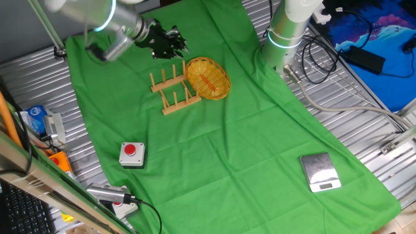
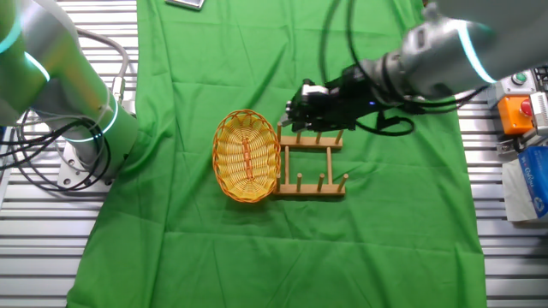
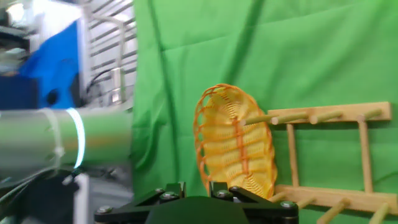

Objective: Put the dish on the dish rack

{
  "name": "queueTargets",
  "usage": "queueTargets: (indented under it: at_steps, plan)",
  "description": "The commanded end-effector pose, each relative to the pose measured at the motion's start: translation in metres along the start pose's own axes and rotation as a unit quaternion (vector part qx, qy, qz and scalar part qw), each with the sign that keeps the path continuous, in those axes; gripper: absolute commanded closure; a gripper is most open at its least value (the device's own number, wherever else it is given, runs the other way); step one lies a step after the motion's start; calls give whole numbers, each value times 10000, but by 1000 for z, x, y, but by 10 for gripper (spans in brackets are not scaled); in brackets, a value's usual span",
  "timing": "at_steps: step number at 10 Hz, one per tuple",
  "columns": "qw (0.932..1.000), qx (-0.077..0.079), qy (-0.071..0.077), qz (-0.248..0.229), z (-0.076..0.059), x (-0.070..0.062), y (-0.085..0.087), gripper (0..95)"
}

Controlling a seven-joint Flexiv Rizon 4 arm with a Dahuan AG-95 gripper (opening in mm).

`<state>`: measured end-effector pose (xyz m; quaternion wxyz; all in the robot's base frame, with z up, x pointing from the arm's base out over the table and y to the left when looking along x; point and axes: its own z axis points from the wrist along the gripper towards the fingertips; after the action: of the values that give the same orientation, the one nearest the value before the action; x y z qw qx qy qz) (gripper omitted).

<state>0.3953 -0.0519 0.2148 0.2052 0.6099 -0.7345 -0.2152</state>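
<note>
The dish (image 1: 208, 78) is a yellow woven oval basket-plate with an orange-red centre streak. It stands tilted at one end of the dish rack (image 1: 174, 91), a small light-brown wooden rack with upright pegs, and leans on the end pegs. Both also show in the other fixed view, the dish (image 2: 247, 156) and the rack (image 2: 312, 162), and in the hand view, the dish (image 3: 236, 144) and the rack (image 3: 323, 155). My gripper (image 1: 170, 42) hovers above and behind the rack, apart from the dish. In the hand view the gripper (image 3: 198, 186) has its jaws nearly shut with nothing between them.
A grey box with a red button (image 1: 132, 153) sits at the front left of the green cloth. A square silver scale (image 1: 320, 171) lies at the front right. A second arm's base (image 1: 286, 32) stands beside the cloth near the dish, with cables (image 1: 325, 58) beyond it.
</note>
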Motion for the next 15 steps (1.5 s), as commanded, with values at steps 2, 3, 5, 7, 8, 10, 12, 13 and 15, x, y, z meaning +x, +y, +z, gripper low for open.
queueTargets:
  at_steps: [2,3,5,7,8,10,12,13,15]
  plan:
    - [9875,1205,-397,938,4,1,-3,760]
    - [9816,1454,-527,1123,4,1,-6,760]
    - [9714,1850,-668,1329,5,2,-14,760]
    - [9676,2010,-761,1325,6,3,-22,760]
    - [9667,2037,-784,1334,7,3,-24,760]
    - [9648,2053,-833,1417,9,7,-26,760]
    - [9656,2044,-846,1367,12,14,-28,760]
    - [9664,2047,-827,1319,13,18,-28,760]
    - [9678,2069,-747,1224,14,26,-29,760]
